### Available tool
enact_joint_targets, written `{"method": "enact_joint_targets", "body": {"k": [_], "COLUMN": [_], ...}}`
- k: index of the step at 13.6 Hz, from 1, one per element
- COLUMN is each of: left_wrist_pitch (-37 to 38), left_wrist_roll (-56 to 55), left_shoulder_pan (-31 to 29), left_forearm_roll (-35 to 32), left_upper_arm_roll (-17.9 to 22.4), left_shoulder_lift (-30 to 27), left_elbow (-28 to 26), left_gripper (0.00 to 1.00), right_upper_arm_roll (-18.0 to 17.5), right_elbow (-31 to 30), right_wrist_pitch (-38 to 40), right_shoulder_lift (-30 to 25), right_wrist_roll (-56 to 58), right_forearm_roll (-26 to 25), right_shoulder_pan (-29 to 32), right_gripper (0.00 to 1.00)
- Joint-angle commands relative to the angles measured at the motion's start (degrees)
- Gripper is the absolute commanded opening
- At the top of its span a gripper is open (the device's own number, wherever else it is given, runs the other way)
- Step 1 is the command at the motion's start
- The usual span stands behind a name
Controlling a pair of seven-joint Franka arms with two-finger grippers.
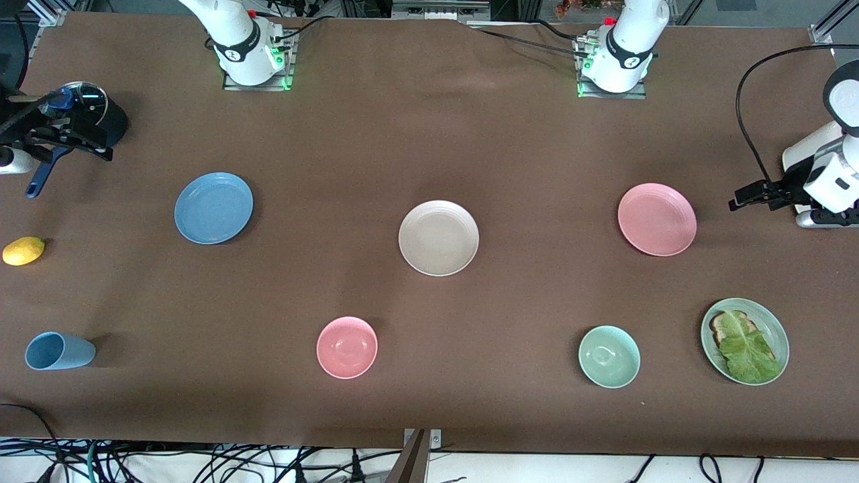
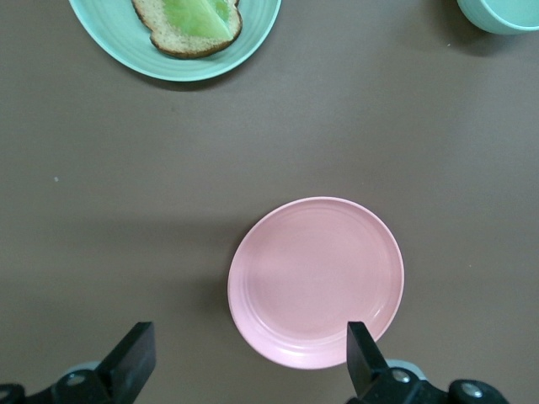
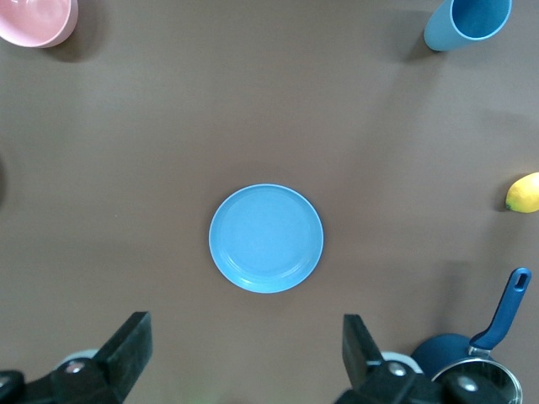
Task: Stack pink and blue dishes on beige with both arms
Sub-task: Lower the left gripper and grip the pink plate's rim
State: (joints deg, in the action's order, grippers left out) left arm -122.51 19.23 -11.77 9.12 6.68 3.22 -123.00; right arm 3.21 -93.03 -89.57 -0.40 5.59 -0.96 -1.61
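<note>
While nothing is stacked yet, I see the beige plate (image 1: 438, 237) bare at the middle of the desk (image 1: 429, 134). Pink plate (image 1: 657, 219) lies flat toward the left arm's end, well apart from the beige one, at about the same depth. Blue plate (image 1: 213, 207) lies flat toward the right arm's end, also well apart.

Left gripper (image 2: 248, 358) hangs in the air at the desk's edge at its own end, fingers (image 2: 135, 358) spread wide, holding nothing; on its wrist view the pink plate (image 2: 316, 282) sits partly between the fingertips, below them. Right gripper (image 3: 246, 349) hangs over the desk's edge at the right arm's end, fingers (image 3: 130, 345) also wide apart and empty; the blue plate (image 3: 266, 238) shows just ahead of them, untouched.

Outward, along the desk's camera-side edge: blue cup (image 1: 59, 351) upright near the right arm's corner, pink bowl (image 1: 347, 347), green bowl (image 1: 609, 356), then a green plate (image 1: 772, 325) with toast and lettuce near the left arm's corner. Lemon (image 1: 23, 250) sits at the right arm's end edge. A pot with a glass lid and blue handle (image 1: 87, 111) is under the right gripper.
</note>
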Motion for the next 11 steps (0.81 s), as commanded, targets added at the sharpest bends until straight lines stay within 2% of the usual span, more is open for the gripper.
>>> {"method": "enact_joint_targets", "body": {"k": [1,6,11], "left_wrist_pitch": [-5.0,-11.7,-16.1], "left_wrist_roll": [5.5,13.3,22.1], "left_shoulder_pan": [-0.3,-1.4,-2.6], "left_forearm_roll": [4.0,9.3,17.7], "left_upper_arm_roll": [0.5,1.1,1.1], "left_shoulder_lift": [-0.1,2.4,7.9], "left_elbow": [-4.3,-8.9,-9.5], "left_gripper": [1.00,1.00,1.00], "right_upper_arm_roll": [0.0,0.0,0.1], "right_elbow": [0.7,0.7,0.7], "right_wrist_pitch": [1.3,2.7,2.7], "right_shoulder_lift": [-0.4,-0.5,-0.5], "right_wrist_roll": [0.8,0.6,0.6], "right_forearm_roll": [-0.4,-0.4,-0.4], "right_shoulder_pan": [0.0,0.0,0.0], "right_gripper": [1.00,1.00,1.00]}}
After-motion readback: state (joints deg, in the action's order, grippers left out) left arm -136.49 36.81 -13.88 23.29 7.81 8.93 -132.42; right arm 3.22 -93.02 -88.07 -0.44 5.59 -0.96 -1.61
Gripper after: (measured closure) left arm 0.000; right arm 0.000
